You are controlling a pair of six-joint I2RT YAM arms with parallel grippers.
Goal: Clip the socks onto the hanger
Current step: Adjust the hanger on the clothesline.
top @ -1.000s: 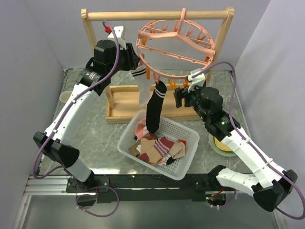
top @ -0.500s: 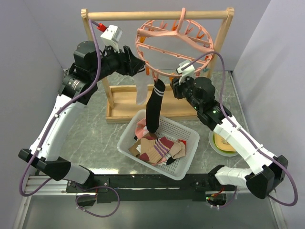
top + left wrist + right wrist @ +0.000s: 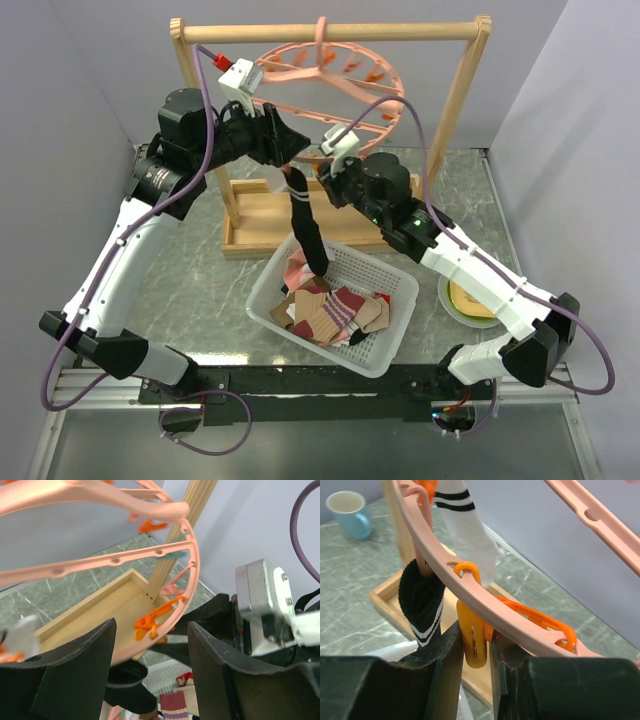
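The right claw is seen clamped on an orange clip, with one finger pressed to each side of it. That clip is hung by its loop from the rim of the hanger, a round ring of salmon-pink plastic whose flat band is pierced with holes. Just beside the gripped clip, a black sock with two white stripes is hung under the rim, its cuff bunched. Farther along the same rim, a white sock with two black stripes is hung. On the other side of the claw, a second clip is seen lying along the band.

The left claw is seen with its fingers apart. The hanger's rim is passed through the gap between them, and a dangling clip is seen there; no grip on either can be made out.

From above, the hanger is seen tilted, hooked over the top bar of a wooden rack, with spokes running from hub to rim. Both claws are found at its near edge. The black sock is draped down into a white basket, in which the other socks, tan, maroon-striped and pink, are heaped. The basket is set on a grey marbled table. A blue cup is seen standing beyond the rack's post.
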